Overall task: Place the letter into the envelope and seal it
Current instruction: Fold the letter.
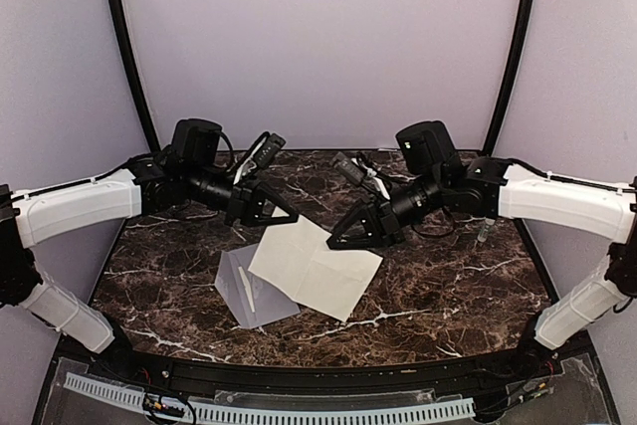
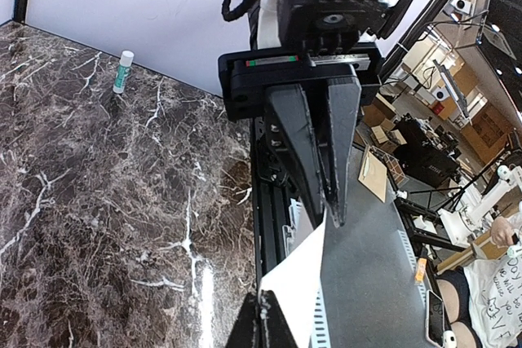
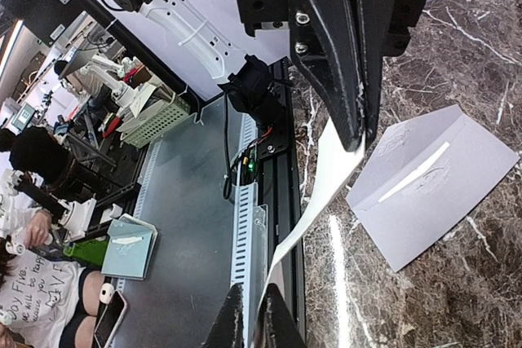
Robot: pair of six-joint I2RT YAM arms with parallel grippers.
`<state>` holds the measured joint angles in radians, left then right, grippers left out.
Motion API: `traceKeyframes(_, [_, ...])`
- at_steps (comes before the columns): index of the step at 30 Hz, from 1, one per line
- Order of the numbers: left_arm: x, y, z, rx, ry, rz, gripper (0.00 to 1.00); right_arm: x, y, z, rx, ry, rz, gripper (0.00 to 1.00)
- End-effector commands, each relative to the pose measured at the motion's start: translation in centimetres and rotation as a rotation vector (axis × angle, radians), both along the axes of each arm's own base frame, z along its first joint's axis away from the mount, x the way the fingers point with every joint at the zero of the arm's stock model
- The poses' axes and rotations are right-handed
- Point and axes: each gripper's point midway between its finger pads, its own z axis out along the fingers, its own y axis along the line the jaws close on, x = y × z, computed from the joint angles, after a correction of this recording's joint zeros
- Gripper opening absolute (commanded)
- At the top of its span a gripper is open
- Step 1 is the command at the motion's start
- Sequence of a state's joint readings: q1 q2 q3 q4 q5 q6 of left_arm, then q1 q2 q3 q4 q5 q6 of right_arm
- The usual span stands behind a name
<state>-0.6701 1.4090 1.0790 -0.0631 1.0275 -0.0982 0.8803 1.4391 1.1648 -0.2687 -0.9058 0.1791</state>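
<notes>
The letter [image 1: 318, 271] shows its plain off-white back and hangs from both grippers above the marble table [image 1: 448, 286]. My left gripper [image 1: 289, 218] is shut on the sheet's far left corner. In the left wrist view its fingertips [image 2: 267, 307] pinch the letter [image 2: 306, 279]. My right gripper [image 1: 333, 243] is at the sheet's far right edge. In the right wrist view its jaws [image 3: 254, 311] stand a little apart with the letter's [image 3: 322, 193] edge between them. The grey-lavender envelope [image 1: 244, 296] lies flat, partly under the letter, flap open [image 3: 432, 193].
A glue stick [image 2: 123, 71] with a green label stands upright near the table's far right side. Black rails and a white slotted cable duct [image 1: 299, 410] run along the near edge. Lavender walls close in the back and sides.
</notes>
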Motion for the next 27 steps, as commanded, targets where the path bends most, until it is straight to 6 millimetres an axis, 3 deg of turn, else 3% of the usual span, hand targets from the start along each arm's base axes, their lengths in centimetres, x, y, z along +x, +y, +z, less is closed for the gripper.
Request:
traceKeyframes(1, [0.0,0.4,1.7,-0.022,-0.044,0.001,0.0,-0.2,-1.0,0.8,0.026,-0.018,-0.013,0.0])
traceKeyframes(7, [-0.1,0.6,2.2,-0.032,-0.054,0.002,0.0,-0.5,-1.5,1.2,0.042,-0.012,-0.027,0.01])
traceKeyframes(9, [-0.1,0.7,2.4,-0.034,-0.061,0.007,0.0,-0.6,-1.6,1.2,0.039,-0.011,-0.03,0.2])
traceKeyframes(11, [-0.1,0.8,2.6,-0.037,-0.07,0.012,0.0,-0.7,-1.7,1.0,0.035,-0.007,-0.03,0.22])
traceKeyframes(19, [0.2,1.0,2.6,-0.035,-0.075,0.026,0.0,-1.0,-2.3,0.2,0.016,0.01,-0.044,0.15])
traceKeyframes(22, [0.1,1.1,2.9,-0.041,-0.08,0.024,0.0,-0.8,-2.5,-0.1,0.003,0.007,-0.07,0.0])
traceKeyframes(27, [-0.1,1.2,3.2,-0.047,-0.083,0.022,0.0,-0.9,-2.7,0.6,0.016,0.006,-0.082,0.0])
